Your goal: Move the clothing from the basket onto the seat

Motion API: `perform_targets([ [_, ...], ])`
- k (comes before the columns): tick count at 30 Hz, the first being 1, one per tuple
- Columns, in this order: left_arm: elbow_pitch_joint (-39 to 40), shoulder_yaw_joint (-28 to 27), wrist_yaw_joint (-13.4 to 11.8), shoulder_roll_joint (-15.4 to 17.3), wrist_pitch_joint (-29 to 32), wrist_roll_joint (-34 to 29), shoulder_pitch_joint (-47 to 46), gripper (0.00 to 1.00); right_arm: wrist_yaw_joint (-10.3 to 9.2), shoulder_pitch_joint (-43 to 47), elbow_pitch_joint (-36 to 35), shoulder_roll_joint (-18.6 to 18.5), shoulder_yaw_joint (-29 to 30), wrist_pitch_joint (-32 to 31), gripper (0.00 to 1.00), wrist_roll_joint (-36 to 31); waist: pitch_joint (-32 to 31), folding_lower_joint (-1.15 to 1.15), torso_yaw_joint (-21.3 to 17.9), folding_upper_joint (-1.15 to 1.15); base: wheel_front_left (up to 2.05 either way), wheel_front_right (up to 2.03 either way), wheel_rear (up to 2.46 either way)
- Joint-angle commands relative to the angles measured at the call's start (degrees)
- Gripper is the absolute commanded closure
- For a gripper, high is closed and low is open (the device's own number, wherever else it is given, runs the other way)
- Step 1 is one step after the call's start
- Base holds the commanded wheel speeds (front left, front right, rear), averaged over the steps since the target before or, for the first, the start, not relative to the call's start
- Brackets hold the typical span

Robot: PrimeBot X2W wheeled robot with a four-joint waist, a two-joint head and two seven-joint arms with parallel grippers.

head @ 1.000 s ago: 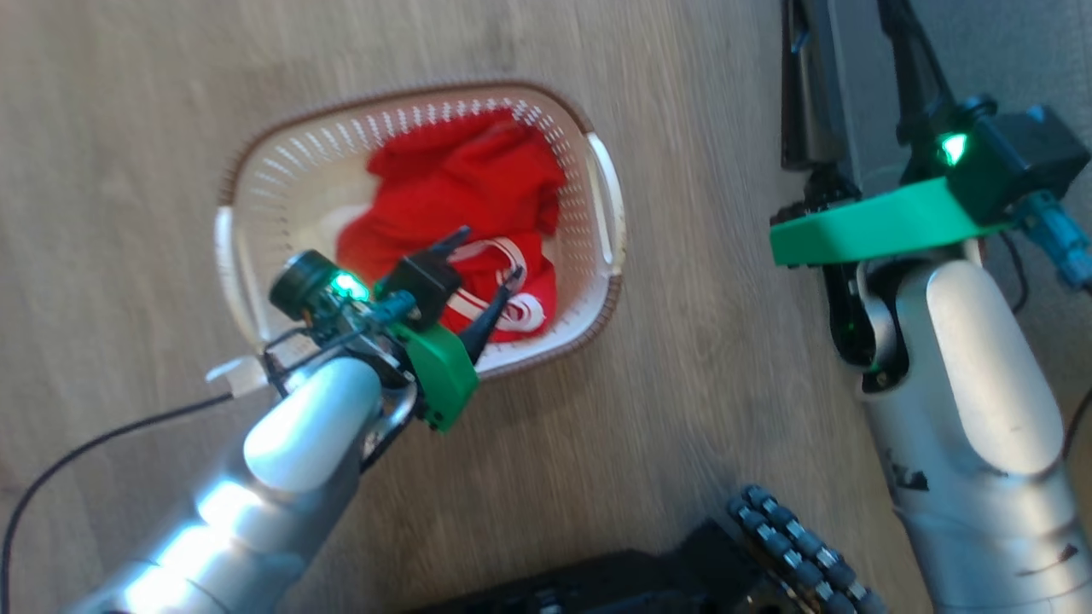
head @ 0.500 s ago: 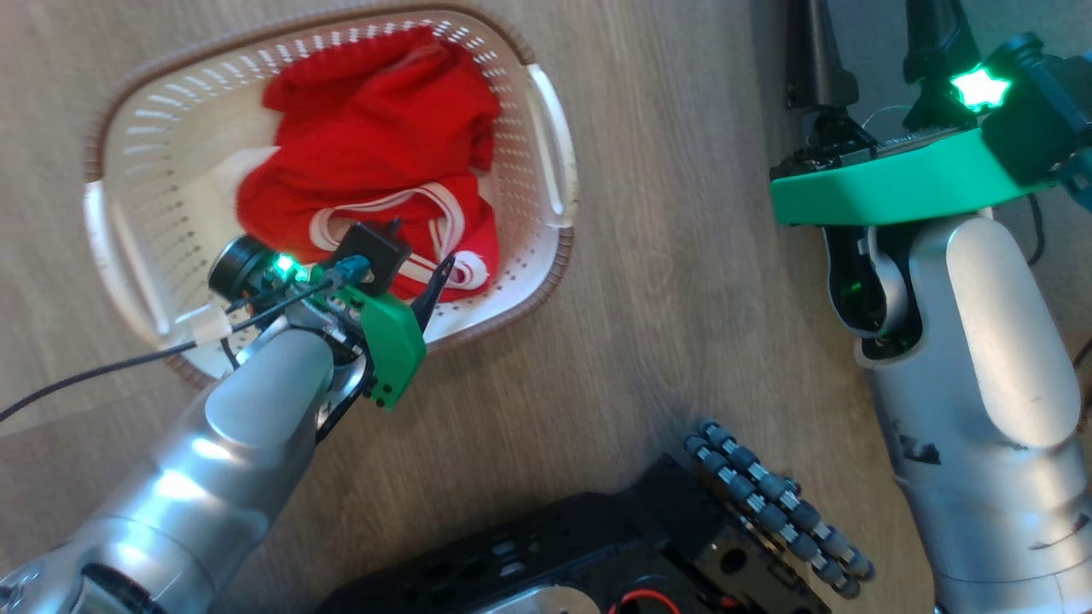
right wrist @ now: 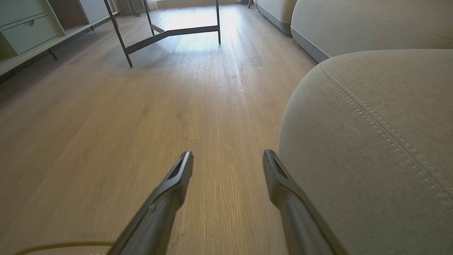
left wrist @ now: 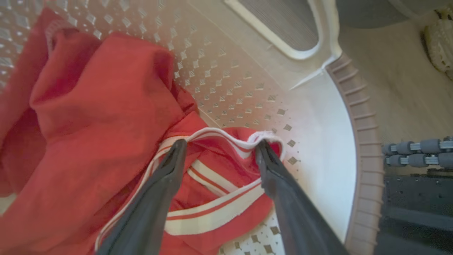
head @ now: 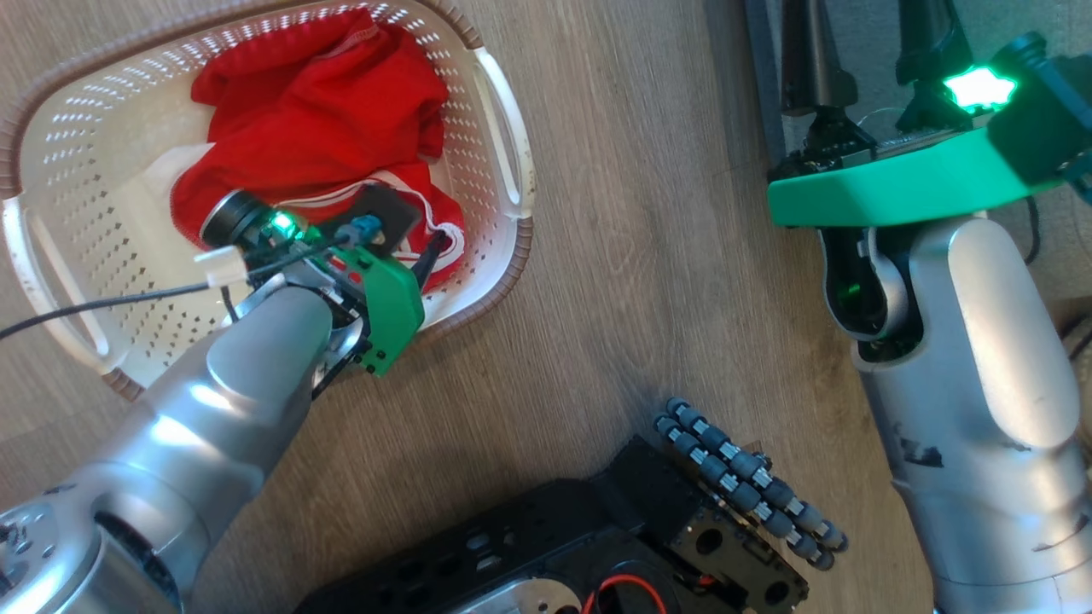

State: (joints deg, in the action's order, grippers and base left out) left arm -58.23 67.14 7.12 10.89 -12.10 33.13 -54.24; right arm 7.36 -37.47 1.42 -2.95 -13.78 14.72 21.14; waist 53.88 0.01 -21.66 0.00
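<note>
left hand (left wrist: 219,147), released, is touching soft red clothing (left wrist: 88,117) in perforated basket (left wrist: 357,117); right hand (right wrist: 228,159) is hovering released beside rounded seat (right wrist: 371,141)

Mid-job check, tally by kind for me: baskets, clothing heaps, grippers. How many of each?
basket: 1
clothing heap: 1 (red; separate garments cannot be counted)
grippers: 2, left gripper and right gripper, both open
Total: 4
</note>
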Motion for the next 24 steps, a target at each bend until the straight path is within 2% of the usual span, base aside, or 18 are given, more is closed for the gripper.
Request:
perform_targets([
  [1, 0.58, 0.56, 0.36, 0.18, -0.93, -1.09, -0.20, 0.00, 0.13, 2.26, -2.07, 0.07, -0.60, 0.28, 0.00, 0.50, 0.12, -0.01, -0.13, 0.00, 0.00, 0.00, 0.00],
  [10, -0.93, 4.87, 0.36, 0.87, -2.66, -7.65, -3.10, 0.00, 0.13, 2.20, -2.40, 0.07, -0.75, 0.28, 0.00, 1.63, 1.19, -0.01, -0.79, 0.00, 0.00, 0.00, 0.00],
  [18, -3.35, 6.05, 0.36, 0.16, -2.81, -16.17, -4.42, 0.00, 0.13, 3.04, -2.51, 0.07, -0.34, 0.28, 0.00, 1.95, 2.11, -0.01, -0.54, 0.00, 0.00, 0.00, 0.00],
  [24, -5.38, 6.12, -0.04, -1.09, -2.86, -18.41, -5.47, 0.00, 0.13, 3.46, -2.74, 0.07, -0.13, 0.28, 0.00, 1.96, 2.54, -0.01, -0.07, 0.00, 0.00, 0.00, 0.00],
])
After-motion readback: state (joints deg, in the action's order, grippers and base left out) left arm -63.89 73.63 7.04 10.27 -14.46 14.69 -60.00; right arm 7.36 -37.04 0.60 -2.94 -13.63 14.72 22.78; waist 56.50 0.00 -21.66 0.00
